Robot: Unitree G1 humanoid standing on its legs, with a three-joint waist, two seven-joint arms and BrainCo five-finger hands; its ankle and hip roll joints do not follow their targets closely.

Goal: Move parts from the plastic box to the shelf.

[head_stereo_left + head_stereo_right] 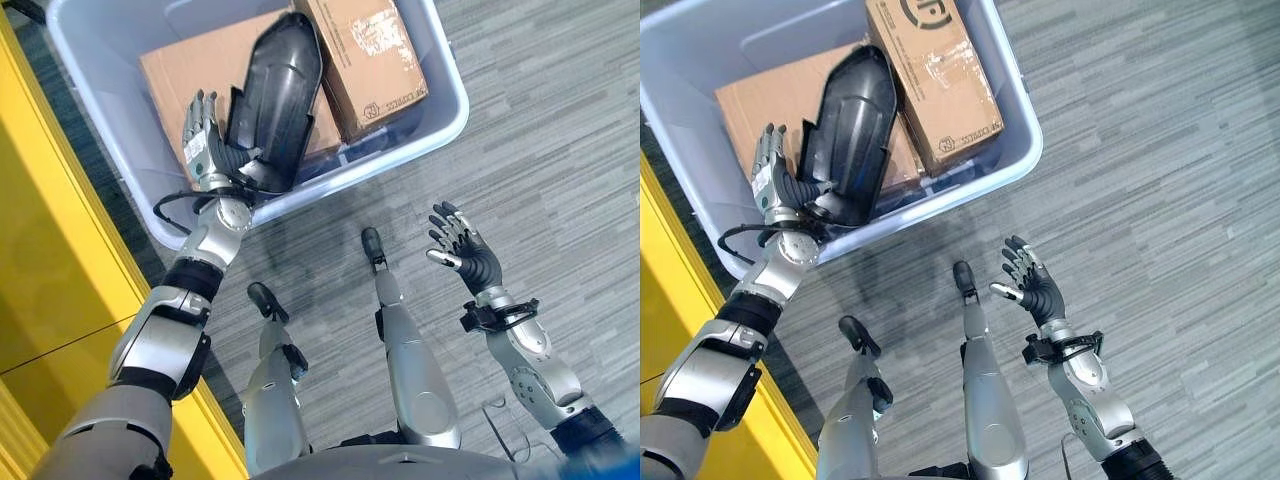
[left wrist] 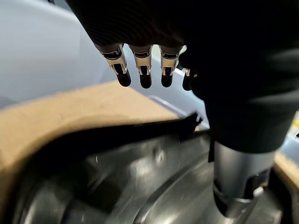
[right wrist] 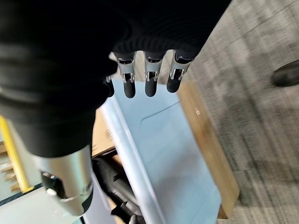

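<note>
We see the L hand [image 1: 205,140] inside the plastic box [image 1: 1025,125], fingers straight up alongside a long black moulded part [image 1: 275,100], thumb [image 2: 236,172] against the part's glossy inner face; whether it's truly clamped we can't tell. The part stands tilted, lower end at the box's near wall, leaning over two cardboard boxes [image 1: 930,75] lying in the box. R hand [image 1: 1032,285] hangs over the grey striped floor [image 1: 560,150], well apart from the box, fingers spread & holding nothing; yellow surface [image 1: 50,280] runs along the robot's L side.
</note>
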